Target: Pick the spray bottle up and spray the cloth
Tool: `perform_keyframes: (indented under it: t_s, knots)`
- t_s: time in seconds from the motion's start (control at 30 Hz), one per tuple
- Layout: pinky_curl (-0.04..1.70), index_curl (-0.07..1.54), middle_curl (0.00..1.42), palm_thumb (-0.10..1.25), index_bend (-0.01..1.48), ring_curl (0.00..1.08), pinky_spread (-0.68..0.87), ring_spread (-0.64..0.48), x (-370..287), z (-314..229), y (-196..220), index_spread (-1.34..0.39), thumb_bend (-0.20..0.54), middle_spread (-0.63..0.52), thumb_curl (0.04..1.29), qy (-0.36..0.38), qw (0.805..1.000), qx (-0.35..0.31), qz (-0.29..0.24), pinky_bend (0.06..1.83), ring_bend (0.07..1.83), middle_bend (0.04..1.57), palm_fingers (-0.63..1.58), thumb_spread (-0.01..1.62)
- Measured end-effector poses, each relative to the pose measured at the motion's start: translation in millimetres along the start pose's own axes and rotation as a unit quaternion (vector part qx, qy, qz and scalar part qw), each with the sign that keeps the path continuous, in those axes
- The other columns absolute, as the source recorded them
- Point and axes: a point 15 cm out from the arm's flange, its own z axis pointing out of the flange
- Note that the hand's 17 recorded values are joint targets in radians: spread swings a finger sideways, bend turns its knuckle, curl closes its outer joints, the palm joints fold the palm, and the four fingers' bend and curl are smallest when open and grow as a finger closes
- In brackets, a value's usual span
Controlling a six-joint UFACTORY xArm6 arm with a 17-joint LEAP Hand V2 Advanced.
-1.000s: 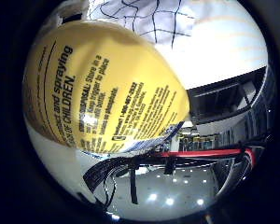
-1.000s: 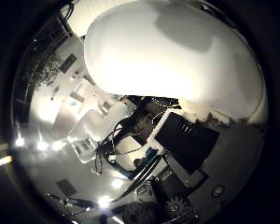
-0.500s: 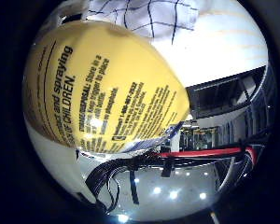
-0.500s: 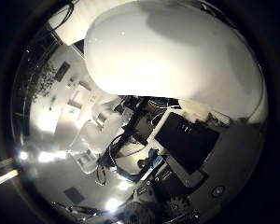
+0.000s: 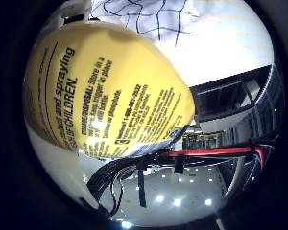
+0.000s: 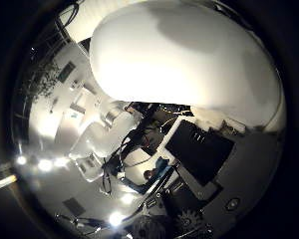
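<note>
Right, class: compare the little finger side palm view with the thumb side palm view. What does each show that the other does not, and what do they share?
Only the little finger side view shows the bottle's yellow label with black print, and the checked cloth on the pale table beyond it. Only the thumb side view shows a dark monitor and a geared part. Both show the spray bottle, filling much of each view, so it sits close to the palm.

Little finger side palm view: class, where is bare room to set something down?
Bare pale table top lies beside the checked cloth. Close to the palm it is crowded: the yellow-labelled spray bottle fills much of the view.
</note>
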Motion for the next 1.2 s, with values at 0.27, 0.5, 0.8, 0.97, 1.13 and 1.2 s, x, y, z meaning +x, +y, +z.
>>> perform_keyframes:
  t_s: [0.27,0.5,0.8,0.97,1.13,1.2]
  knots:
    - [1.55,0.84,0.73,1.02,1.18,0.78,-0.14,-0.2,13.0,9.0,-15.8,-0.21,-0.021,-0.09,0.96,-0.011,1.0,-0.011,0.006,0.99,1.39,1.42,1.12,0.41]
    - [1.55,0.84,0.73,1.02,1.18,0.78,-0.14,-0.2,13.0,0.6,-17.3,-0.21,-0.021,-0.09,0.96,-0.003,1.0,0.016,-0.014,0.99,1.39,1.42,1.13,0.41]
    - [1.55,0.83,0.73,1.01,1.18,0.77,-0.15,-0.2,3.4,-32.1,-10.7,-0.21,-0.022,-0.1,0.96,0.032,0.993,0.101,-0.047,0.99,1.4,1.42,1.13,0.41]
    - [1.55,0.83,0.72,1.02,1.19,0.77,-0.15,-0.2,-6.5,-55.2,-14.6,-0.2,-0.021,-0.1,0.96,0.063,0.982,0.161,-0.07,0.98,1.4,1.41,1.13,0.4]
    - [1.55,0.82,0.73,1.02,1.19,0.77,-0.15,-0.2,-25.0,-76.5,-24.9,-0.2,-0.022,-0.1,0.96,0.091,0.967,0.216,-0.099,0.98,1.4,1.41,1.13,0.39]
    - [1.55,0.82,0.73,1.02,1.19,0.77,-0.15,-0.2,-33.3,-84.5,-29.0,-0.2,-0.022,-0.1,0.96,0.095,0.96,0.237,-0.111,0.98,1.4,1.42,1.13,0.39]
